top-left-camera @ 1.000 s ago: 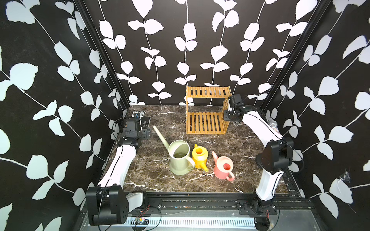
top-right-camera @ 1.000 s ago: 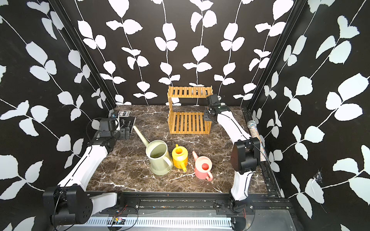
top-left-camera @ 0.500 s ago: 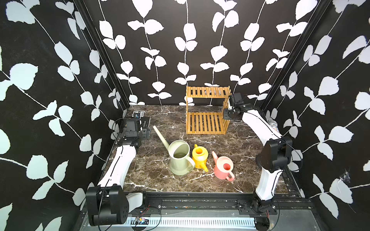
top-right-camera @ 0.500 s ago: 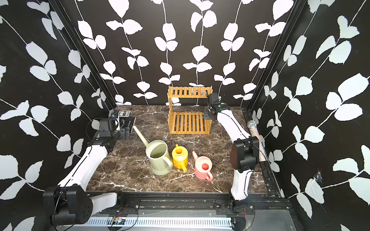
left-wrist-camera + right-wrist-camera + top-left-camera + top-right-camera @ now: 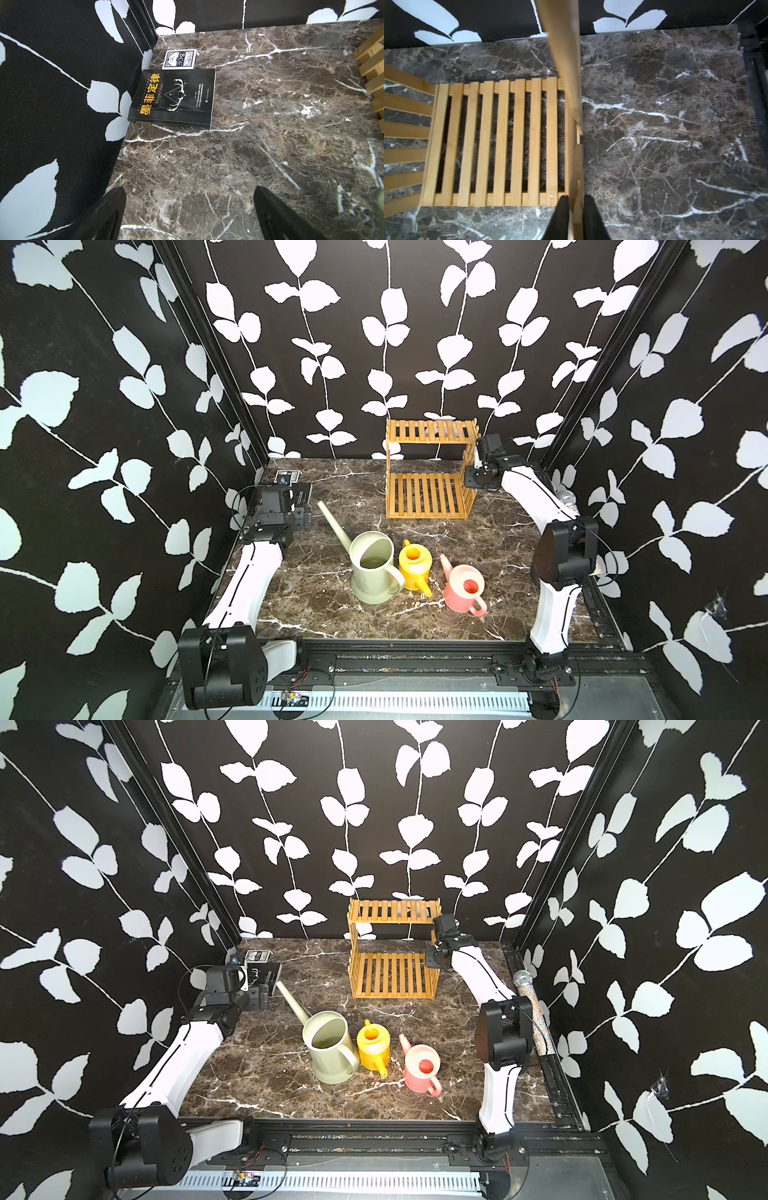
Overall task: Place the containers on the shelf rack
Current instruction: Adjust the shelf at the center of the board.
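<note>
The bamboo shelf rack [image 5: 426, 514] [image 5: 392, 994] stands at the back of the marble table, both tiers bare. My right gripper [image 5: 471, 479] [image 5: 576, 199] is shut on the rack's right side panel, one black finger on each face of the wood [image 5: 500, 141]. Three containers stand in a row near the front: a sage-green long-spouted can [image 5: 372, 572] [image 5: 330, 1052], a yellow can [image 5: 413, 566] [image 5: 373, 1048] and a pink can [image 5: 463, 591] [image 5: 422, 1069]. My left gripper [image 5: 305, 516] [image 5: 190, 193] hangs open over bare marble at the left, holding nothing.
A black book [image 5: 172, 97] and a blue card deck [image 5: 179, 59] lie in the back left corner by the wall. A glittery microphone [image 5: 532, 1011] lies along the right rail behind my right arm. Black leaf-patterned walls close three sides.
My right gripper's jaws have closed onto the rack's right side panel. The left arm and the three cans have not moved.
</note>
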Tool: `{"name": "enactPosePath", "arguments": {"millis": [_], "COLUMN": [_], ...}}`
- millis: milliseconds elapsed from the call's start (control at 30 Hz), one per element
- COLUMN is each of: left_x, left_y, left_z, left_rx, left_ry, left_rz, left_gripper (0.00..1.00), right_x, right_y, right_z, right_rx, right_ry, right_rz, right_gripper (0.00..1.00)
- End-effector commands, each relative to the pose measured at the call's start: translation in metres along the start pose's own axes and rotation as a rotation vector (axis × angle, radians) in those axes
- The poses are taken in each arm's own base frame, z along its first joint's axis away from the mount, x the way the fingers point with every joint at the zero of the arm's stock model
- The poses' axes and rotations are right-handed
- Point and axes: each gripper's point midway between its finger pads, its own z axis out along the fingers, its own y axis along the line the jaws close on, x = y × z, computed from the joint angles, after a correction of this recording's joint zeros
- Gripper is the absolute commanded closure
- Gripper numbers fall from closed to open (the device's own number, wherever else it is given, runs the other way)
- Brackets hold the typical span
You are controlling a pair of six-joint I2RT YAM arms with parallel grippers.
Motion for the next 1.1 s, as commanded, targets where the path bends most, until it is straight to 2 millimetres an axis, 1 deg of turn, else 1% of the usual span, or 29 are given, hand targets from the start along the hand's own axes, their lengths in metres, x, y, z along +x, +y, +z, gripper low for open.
{"name": "enactPosePath", "arguments": {"millis": [0,67,167,367,433,600,733,900,967,1000,1067], "left_x": [-0.006,-0.007,-0.004,-0.005,-0.003,-0.004,-0.004,-0.007,-0.009,-0.011,-0.012], "left_y": [0.004,0.005,0.002,0.004,0.001,0.003,0.002,0.006,0.008,0.010,0.011], "left_z": [-0.008,-0.008,-0.007,-0.006,-0.006,-0.006,-0.007,-0.010,-0.014,-0.016,-0.019], "left_rx": [-0.001,-0.010,0.006,-0.005,0.008,-0.004,0.009,-0.011,-0.017,-0.021,-0.027], "left_ry": [-0.022,-0.028,-0.025,-0.030,-0.022,-0.026,-0.019,-0.022,-0.018,-0.017,-0.009], "left_rz": [-0.008,-0.008,-0.009,-0.008,-0.008,-0.008,-0.009,0.014,0.031,0.043,0.067], "left_gripper": [0.02,0.01,0.02,0.02,0.01,0.01,0.01,0.01,0.01,0.02,0.02], "right_x": [-0.008,-0.010,-0.007,-0.007,-0.005,-0.004,-0.002,-0.008,-0.011,-0.014,-0.017], "right_y": [0.017,0.024,0.034,0.045,0.046,0.045,0.039,0.044,0.046,0.046,0.047], "right_z": [0.003,0.002,0.003,0.003,0.002,-0.008,-0.011,-0.014,-0.019,-0.025,-0.037], "right_rx": [-0.070,-0.085,-0.087,-0.115,-0.122,-0.116,-0.089,-0.106,-0.116,-0.120,-0.125], "right_ry": [-0.022,-0.024,-0.008,-0.012,-0.005,0.002,-0.008,-0.028,-0.037,-0.045,-0.053], "right_rz": [0.022,0.008,-0.021,-0.047,-0.062,-0.121,-0.087,-0.042,-0.034,-0.034,-0.040], "right_gripper": [0.89,0.91,0.92,0.95,0.96,0.96,0.96,0.91,0.82,0.78,0.73]}}
